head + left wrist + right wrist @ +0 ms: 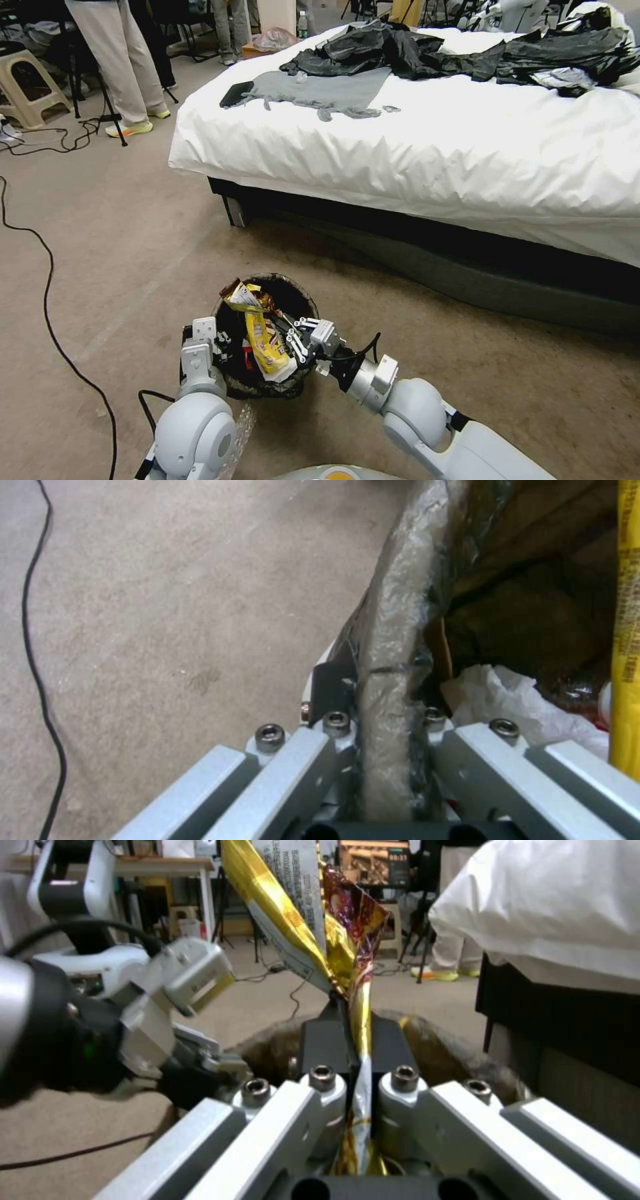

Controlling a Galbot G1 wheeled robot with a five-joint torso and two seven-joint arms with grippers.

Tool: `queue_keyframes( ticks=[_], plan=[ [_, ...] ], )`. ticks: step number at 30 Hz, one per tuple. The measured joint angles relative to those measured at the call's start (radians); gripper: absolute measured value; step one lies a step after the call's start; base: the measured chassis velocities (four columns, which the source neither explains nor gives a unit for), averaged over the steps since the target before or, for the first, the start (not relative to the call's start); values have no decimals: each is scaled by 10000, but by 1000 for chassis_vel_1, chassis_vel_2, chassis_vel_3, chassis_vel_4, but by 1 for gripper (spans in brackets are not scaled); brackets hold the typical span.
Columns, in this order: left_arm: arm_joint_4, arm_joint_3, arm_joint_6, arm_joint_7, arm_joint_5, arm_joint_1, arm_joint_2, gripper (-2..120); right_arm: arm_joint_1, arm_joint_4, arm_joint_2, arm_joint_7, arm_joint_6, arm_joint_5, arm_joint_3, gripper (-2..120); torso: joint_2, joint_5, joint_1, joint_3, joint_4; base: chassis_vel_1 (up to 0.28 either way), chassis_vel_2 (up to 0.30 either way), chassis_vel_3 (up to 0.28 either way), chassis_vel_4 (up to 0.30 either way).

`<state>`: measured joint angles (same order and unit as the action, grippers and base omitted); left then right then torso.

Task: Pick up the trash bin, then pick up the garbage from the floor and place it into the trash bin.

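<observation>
The trash bin (pixel 267 337) hangs w/ its mouth open upward just in front of the robot, near the foot of the bed (pixel 427 153), prob. so litter can go straight in w/o the robot setting it down. The left end effector (pixel 393 715) is clamped on the bin's bag-covered rim, one finger outside and one inside the wall; that pinch is what carries the bin, which looks lifted off the floor (pixel 120 233), though contact underneath is hidden. The left arm comes in low from the robot's left side, wrist tilted downward, end effector pointing fwd along the rim. The right end effector (pixel 293 340) sits over the bin's mouth, closed on a gold-yellow snack wrapper (pixel 313 940); the wrapper stands up out of the pinch, its lower end tucked btwn the fingers. The right arm reaches across from the robot's right, forearm angled inward toward the bin. Inside are other bits of garbage (pixel 267 347): a yellow wrapper, a red piece, crumpled white tissue (pixel 500 695). Judging by this, the held wrapper is positioned for release, not yet dropped.
</observation>
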<state>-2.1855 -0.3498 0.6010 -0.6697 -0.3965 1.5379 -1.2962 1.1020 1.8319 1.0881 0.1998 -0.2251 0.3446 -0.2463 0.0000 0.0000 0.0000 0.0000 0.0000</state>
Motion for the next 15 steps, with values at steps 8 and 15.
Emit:
queue_keyframes(
  ticks=[8, 15],
  plan=[
    [-103, 4, 2, 0, 17, 28, -32, 0, 117, -663, 222, -222, 20, -426, 5, 7, 0, 0, 0, 0, 0, 0, 0, 0, 0],
    [-143, -6, 5, 0, 10, 16, -20, 0, 187, -691, 53, -258, 48, -560, -21, 30, 0, 0, 0, 0, 0, 0, 0, 0, 0]
  ],
)
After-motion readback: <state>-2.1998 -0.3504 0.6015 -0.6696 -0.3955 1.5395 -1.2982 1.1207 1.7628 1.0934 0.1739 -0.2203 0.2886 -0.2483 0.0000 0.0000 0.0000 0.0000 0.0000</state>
